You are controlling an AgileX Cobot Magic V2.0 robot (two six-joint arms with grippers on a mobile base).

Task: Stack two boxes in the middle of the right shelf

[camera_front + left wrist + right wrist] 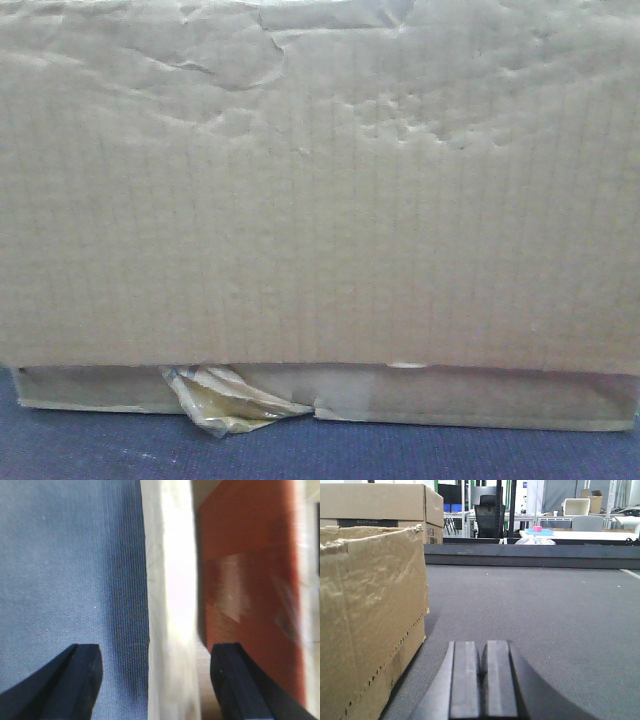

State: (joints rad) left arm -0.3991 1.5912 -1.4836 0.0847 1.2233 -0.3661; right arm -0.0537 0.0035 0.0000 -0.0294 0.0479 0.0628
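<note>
A tan cardboard box [320, 200] with a creased, dented face fills the front view, with a crumpled tape scrap [235, 400] at its bottom edge. It stands on blue-grey carpet [420, 455]. In the right wrist view this box [370, 610] is at the left. A second tan box [385, 505] stands behind it. My right gripper [483, 645] is shut and empty, low over the carpet, just right of the near box. My left gripper [156, 652] is open and empty above the near box's rim. The shelf is out of view.
In the left wrist view the cardboard box's pale rim borders the blue carpet [70, 570], with a shiny red-brown box inside it. A dark raised edge [530, 555] ends the carpet at the far side. An office chair [487, 515] and tables stand behind it.
</note>
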